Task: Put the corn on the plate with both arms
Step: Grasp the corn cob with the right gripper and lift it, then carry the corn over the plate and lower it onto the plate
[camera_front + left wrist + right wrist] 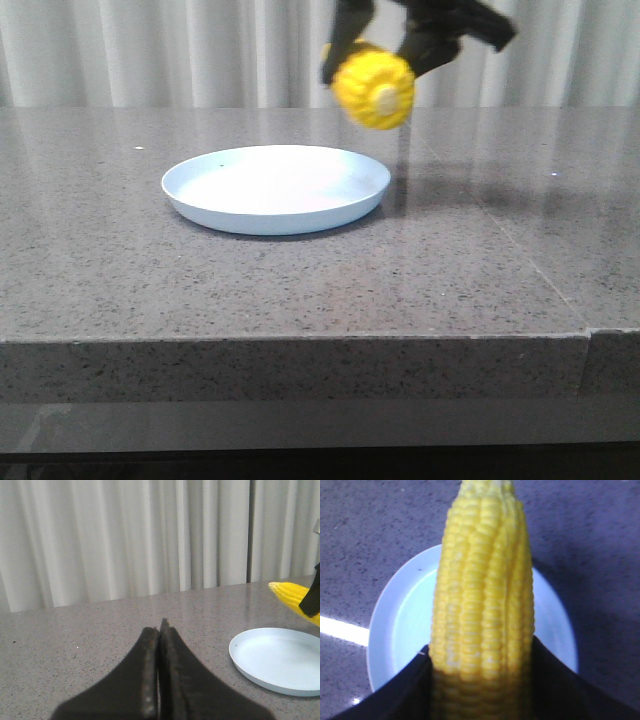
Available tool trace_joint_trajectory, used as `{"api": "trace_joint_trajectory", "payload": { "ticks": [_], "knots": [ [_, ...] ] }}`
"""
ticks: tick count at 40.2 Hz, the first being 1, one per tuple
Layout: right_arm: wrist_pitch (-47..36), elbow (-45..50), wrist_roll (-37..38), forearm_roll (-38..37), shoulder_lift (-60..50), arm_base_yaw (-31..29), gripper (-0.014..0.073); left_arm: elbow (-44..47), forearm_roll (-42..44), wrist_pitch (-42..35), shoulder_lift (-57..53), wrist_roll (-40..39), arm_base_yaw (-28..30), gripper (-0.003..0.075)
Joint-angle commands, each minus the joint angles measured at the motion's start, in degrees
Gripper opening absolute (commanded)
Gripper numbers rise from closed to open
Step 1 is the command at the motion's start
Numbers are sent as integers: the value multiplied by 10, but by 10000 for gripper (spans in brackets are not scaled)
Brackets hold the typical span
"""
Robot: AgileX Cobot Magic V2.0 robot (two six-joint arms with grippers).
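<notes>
The yellow corn (pixel 375 90) is held in the air by my right gripper (pixel 385 55), above and just behind the right rim of the pale-blue plate (pixel 276 187). Its pale stalk end faces the front camera. In the right wrist view the corn (pixel 482 605) sits clamped between the two dark fingers (pixel 400 690), with the plate (pixel 387 630) directly beneath it. My left gripper (pixel 160 630) is shut and empty, high over the table to the left of the plate (pixel 280 660); the corn's tip (pixel 292 597) shows at that view's edge. The left arm is out of the front view.
The grey speckled stone table (pixel 300 290) has its front edge (pixel 300 340) near the camera. A seam runs across its right side (pixel 520 250). A pleated white curtain (pixel 150 50) hangs behind the table.
</notes>
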Motion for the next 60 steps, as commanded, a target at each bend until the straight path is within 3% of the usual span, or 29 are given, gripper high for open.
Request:
{"api": "trace_joint_trajectory", "payload": {
  "ticks": [1,8,24,30,36,41,51,60],
  "knots": [
    [-59,-19,25,6,-18,27,92,-14,-1,-51,7,3,-5,-20],
    [-95,-19,53,7,-3,55,92,-14,-1,-51,7,3,-5,-20],
    [-79,-17,92,7,44,57,96,-14,-1,-51,7,3,-5,-20],
    [-73,-17,92,7,44,57,192,-14,-1,-51,7,3,-5,-20],
    [-63,-17,92,7,44,57,380,-14,-1,-51,7,3,-5,-20],
    [-61,-17,92,7,44,57,484,-14,-1,-51,7,3,-5,-20],
    [-65,-23,91,-8,20,50,512,-14,-1,-51,7,3,-5,-20],
    [-8,-75,91,-59,-9,47,507,-14,-1,-51,7,3,-5,-20]
  ]
}}
